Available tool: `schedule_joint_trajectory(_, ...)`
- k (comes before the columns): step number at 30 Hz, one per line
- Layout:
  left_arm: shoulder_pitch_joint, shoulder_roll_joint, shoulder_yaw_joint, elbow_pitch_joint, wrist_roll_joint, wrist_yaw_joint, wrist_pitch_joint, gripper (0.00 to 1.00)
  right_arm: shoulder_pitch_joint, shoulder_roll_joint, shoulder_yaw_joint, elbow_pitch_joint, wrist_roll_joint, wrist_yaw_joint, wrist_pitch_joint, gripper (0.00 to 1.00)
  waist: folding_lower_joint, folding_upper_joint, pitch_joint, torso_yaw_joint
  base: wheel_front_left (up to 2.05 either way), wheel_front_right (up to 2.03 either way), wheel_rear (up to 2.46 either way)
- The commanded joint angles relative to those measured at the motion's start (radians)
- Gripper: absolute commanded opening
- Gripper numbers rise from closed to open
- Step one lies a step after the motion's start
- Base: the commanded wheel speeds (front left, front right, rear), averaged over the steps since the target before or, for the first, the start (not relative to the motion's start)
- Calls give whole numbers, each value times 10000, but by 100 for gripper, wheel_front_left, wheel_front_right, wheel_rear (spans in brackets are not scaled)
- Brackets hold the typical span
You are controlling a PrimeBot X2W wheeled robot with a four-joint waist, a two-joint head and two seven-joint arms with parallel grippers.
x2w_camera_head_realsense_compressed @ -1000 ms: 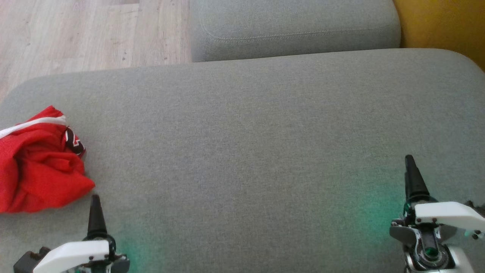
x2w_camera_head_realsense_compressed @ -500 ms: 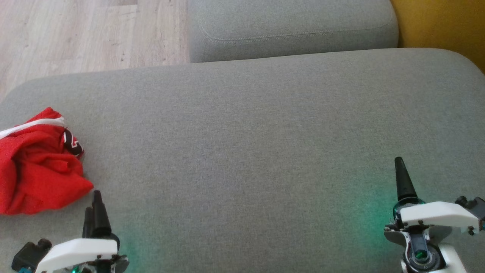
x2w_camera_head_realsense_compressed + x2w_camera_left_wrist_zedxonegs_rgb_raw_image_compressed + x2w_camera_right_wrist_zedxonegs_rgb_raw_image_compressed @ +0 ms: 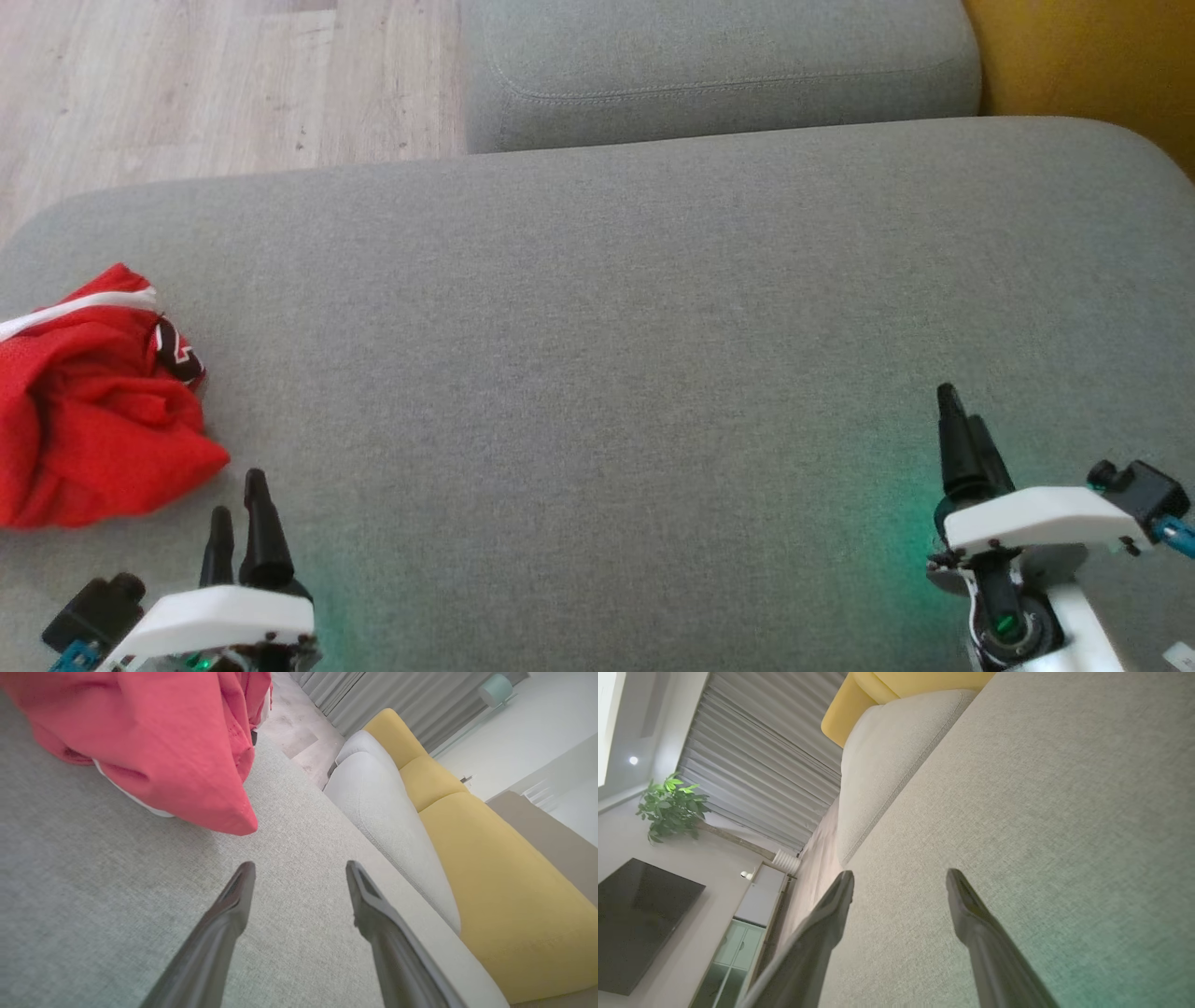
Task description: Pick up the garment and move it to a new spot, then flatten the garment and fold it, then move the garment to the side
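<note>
A crumpled red garment (image 3: 89,411) with white trim and a dark patch lies at the left edge of the grey sofa cushion (image 3: 597,355). In the left wrist view the garment (image 3: 159,737) bulks at the top, its lowest corner a short way beyond my fingertips. My left gripper (image 3: 238,495) stands open just right of and below the garment, not touching it; its open fingers frame bare cushion (image 3: 299,868). My right gripper (image 3: 962,411) is open low at the right, far from the garment, with nothing between its fingers (image 3: 899,875).
A second grey cushion (image 3: 719,65) lies beyond the main one, with yellow upholstery (image 3: 1092,56) at the far right and wooden floor (image 3: 205,84) at the upper left. The cushion's rounded left edge runs close by the garment.
Both grippers have rolled at the wrist, so a second finger now shows on each. The right gripper has drifted left, the left one slightly right. The garment has not moved.
</note>
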Motion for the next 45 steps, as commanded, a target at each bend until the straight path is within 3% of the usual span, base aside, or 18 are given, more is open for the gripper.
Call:
schedule_joint_trajectory(1, -480, 235, 45, -259, 446, 78, -151, 100, -563, -200, 190, -160, -416, -3, -173, 100, 0, 0, 1, 5, 0, 0, 0)
schedule_joint_trajectory(45, -478, 647, -716, -81, 5958, 891, -1488, 100, -927, -128, 956, 352, -6391, -5, -1497, 100, -1, 0, 79, -159, 0, 0, 0)
